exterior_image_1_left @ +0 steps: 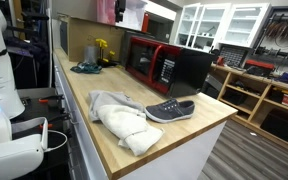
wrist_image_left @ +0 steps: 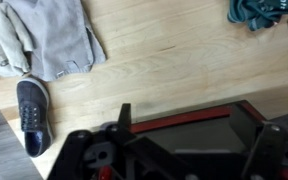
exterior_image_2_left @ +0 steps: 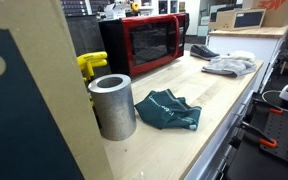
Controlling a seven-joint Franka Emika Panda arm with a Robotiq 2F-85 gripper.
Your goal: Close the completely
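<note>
A red and black microwave (exterior_image_1_left: 164,65) stands on the wooden counter and shows in both exterior views (exterior_image_2_left: 144,42). In an exterior view its red door looks slightly ajar. I cannot tell this for certain. In the wrist view the microwave (wrist_image_left: 189,122) fills the bottom, with its red edge toward the counter. My gripper (wrist_image_left: 198,126) hovers over it. Its dark fingers stand wide apart, open and empty. The gripper shows in one of the exterior views.
A dark shoe (exterior_image_1_left: 170,110) and a grey-white cloth (exterior_image_1_left: 119,115) lie near the counter's end. A teal cloth (exterior_image_2_left: 167,110), a metal cylinder (exterior_image_2_left: 113,105) and a yellow object (exterior_image_2_left: 90,64) sit beside the microwave. Shelves (exterior_image_1_left: 269,95) stand beyond the counter.
</note>
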